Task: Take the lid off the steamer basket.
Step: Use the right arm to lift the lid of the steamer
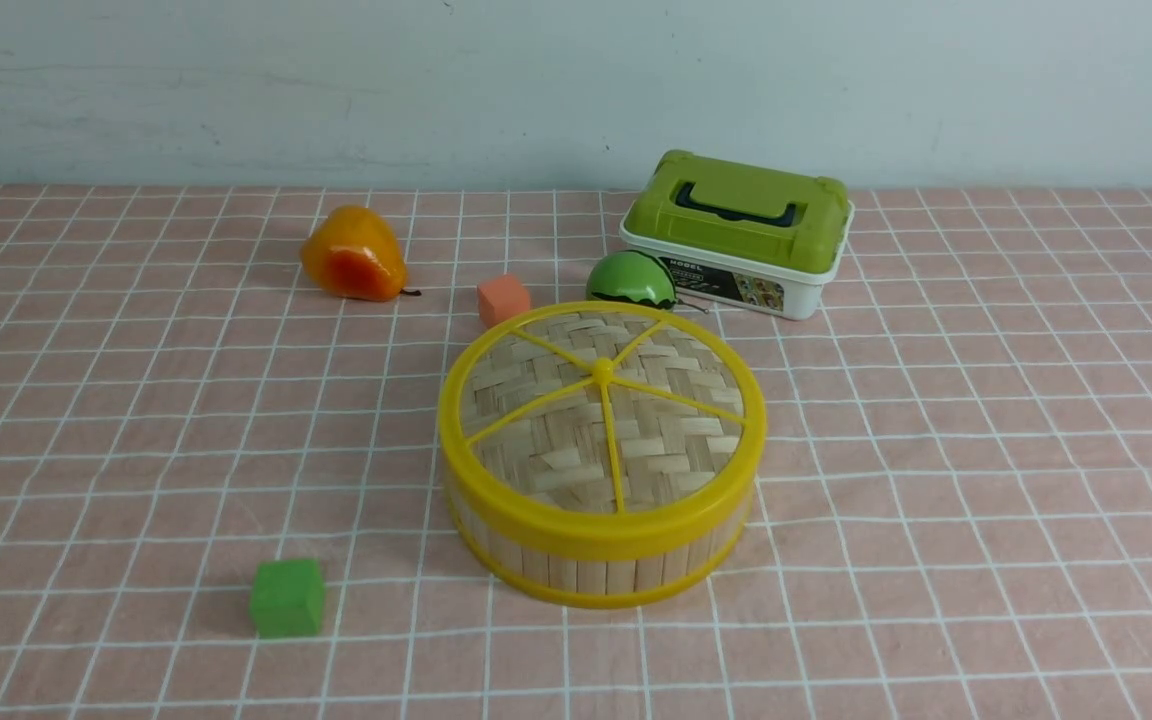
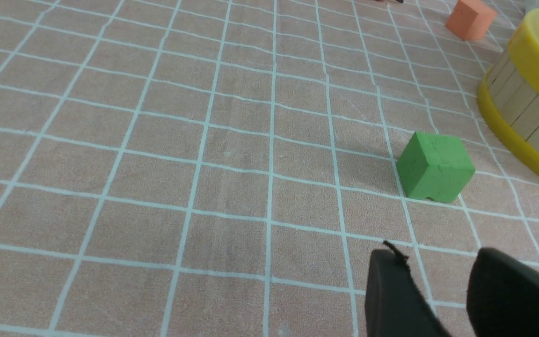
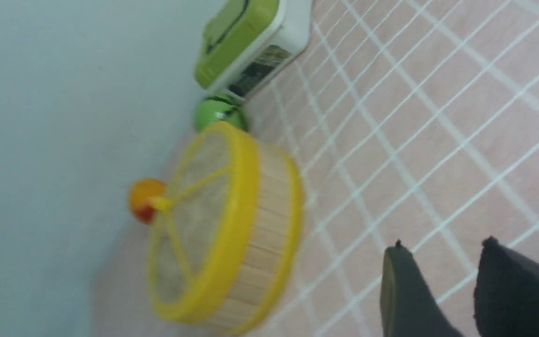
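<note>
**Lid sits on the steamer basket, both grippers apart from it**

The lid [image 1: 601, 405] lies flat on the steamer basket [image 1: 596, 572] and closes it fully; its yellow rim sits on the upper rim of the basket. The basket stands near the middle of the pink checked cloth [image 1: 986, 480]. Just behind it are an orange cube [image 1: 503, 299] and a green round toy [image 1: 631, 280], and behind the toy is a white box with green lid [image 1: 736, 235]. An orange-yellow pear [image 1: 353, 266] lies far back on the left. A green cube [image 1: 287, 597] stands in front of the basket, to the left and well apart from it.

No arm shows in the front view. In the left wrist view, the left gripper [image 2: 442, 281] hangs over the cloth near the green cube, its jaws parted and nothing between them. In the right wrist view, the right gripper [image 3: 456, 271] also has its jaws parted and empty, apart from the basket.
</note>
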### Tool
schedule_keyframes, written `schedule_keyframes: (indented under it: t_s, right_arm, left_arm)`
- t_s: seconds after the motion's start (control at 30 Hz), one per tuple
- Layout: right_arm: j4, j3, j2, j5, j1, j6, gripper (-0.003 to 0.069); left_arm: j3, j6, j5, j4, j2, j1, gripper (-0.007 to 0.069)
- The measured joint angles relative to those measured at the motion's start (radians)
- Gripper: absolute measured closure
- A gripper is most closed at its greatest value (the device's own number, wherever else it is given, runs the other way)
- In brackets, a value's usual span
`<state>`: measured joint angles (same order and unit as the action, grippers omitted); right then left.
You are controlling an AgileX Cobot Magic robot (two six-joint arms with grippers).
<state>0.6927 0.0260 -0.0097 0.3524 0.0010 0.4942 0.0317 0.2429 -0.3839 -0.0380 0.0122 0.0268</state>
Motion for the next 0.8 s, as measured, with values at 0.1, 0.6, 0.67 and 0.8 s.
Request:
schedule_keyframes:
  t_s: [0.1,0.6,0.67,0.8]
  right_arm:
    - [0.046,0.0,0.0,-0.022,0.0,0.001,0.0452]
    - [-0.029,-0.325,0.116,0.243,0.0,-0.635,0.0543]
    - [-0.064,-0.42,0.188,0.295,0.0,-0.678,0.0589]
    - [-0.179,-0.759,0.472,0.587,0.0,-0.829,0.0677]
  left_arm:
    - [0.0,0.0,0.0,0.0,0.0,0.0,0.0385]
    - [0.0,0.0,0.0,0.0,0.0,0.0,0.0385]
    - [0.0,0.0,0.0,0.0,0.0,0.0,0.0385]
    - [0.0,0.0,0.0,0.0,0.0,0.0,0.0385]
